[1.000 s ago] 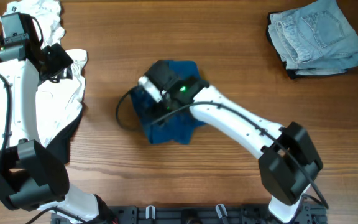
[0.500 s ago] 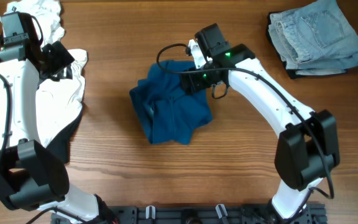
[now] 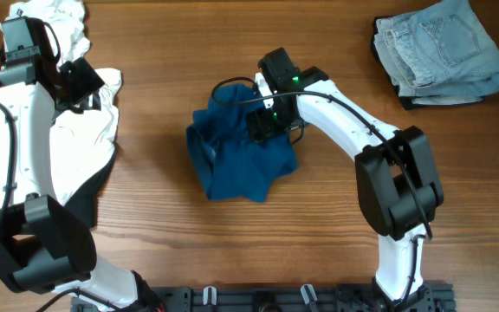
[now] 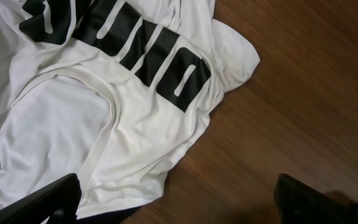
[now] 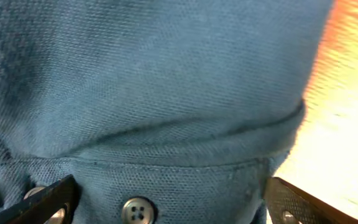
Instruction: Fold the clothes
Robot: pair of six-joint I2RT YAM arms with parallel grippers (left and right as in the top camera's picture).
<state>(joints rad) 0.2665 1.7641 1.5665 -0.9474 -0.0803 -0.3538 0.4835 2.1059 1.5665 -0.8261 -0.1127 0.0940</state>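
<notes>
Your right gripper (image 5: 169,202) gapes wide over the teal shirt (image 3: 236,165); soft, limp cloth, so pinch its buttoned edge.

tee (image 3: 76,147) left, seemingly over garment (image 3: 104,186) | shirt (image 3: 241,165) centre | jeans (image 3: 440,52) far right

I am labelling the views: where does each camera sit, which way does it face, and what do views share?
Overhead: above the table, facing straight down; shows the left arm, right arm, shirt, tee and jeans.
Left wrist: on the left arm, facing down at the tee and bare table; its fingertips show in the lower corners.
Right wrist: on the right arm, very close to the shirt and a button; fingertips in the lower corners.
Shared: overhead and left wrist both show the tee; overhead and right wrist, the shirt.
</notes>
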